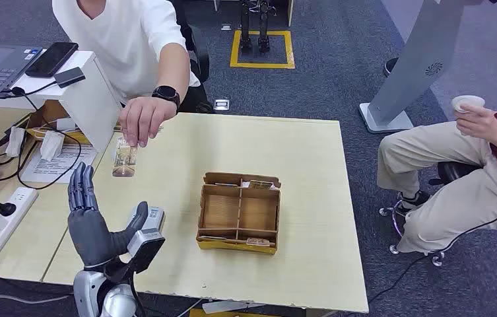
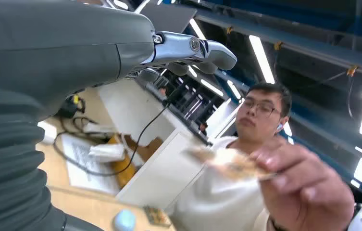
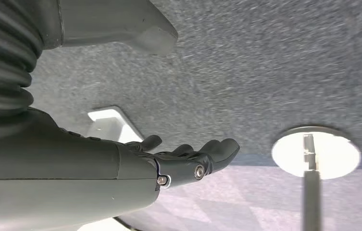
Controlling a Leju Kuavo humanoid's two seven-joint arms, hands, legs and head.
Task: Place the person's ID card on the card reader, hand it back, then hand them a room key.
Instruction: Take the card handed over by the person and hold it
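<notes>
Wooden table (image 1: 298, 172) is holding a brown box (image 1: 239, 213). A person's hand (image 1: 141, 119) is holding the card (image 1: 125, 160) above it. Left hand (image 1: 94, 221) is waiting below, fingers apart, holding nothing. Right hand (image 3: 188, 161) is hanging over carpet, fingers loose, holding nothing.

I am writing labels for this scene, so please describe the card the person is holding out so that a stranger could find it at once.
Start at the pale wooden table and go to its far left edge, where a person's hand wearing a black watch reaches over. The ID card hangs from those fingers, above the robot's raised left hand. Unlike the cards in the cardboard tray, it is held in the air.
</notes>
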